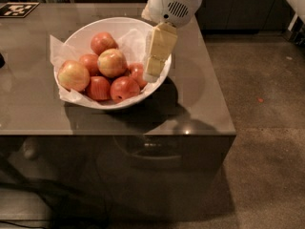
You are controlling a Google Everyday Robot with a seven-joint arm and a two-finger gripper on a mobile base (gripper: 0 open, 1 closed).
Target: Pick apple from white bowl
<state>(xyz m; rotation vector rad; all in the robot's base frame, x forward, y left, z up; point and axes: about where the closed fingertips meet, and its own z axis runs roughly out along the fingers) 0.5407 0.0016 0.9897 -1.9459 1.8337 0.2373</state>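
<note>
The white bowl (pixel 114 19), lined with crinkled white paper, stands on the grey table and holds several apples. The pale yellow-green apple (pixel 112 62) with a pink blush lies on top of the pile near the middle. Another pale yellow-pink apple (pixel 73 75) lies at the bowl's left side. Deep red apples (pixel 124 88) fill in around them. My gripper (pixel 152 73) hangs from the white wrist (pixel 171 4) and points down over the bowl's right rim. It is just right of the pale apple and is not touching it.
The glossy grey table (pixel 200 104) ends at its front edge below the bowl and at its right edge, with brown floor (pixel 267 128) beyond. A black-and-white marker tag (pixel 16 8) lies at the table's far left corner. Dark cabinets stand behind.
</note>
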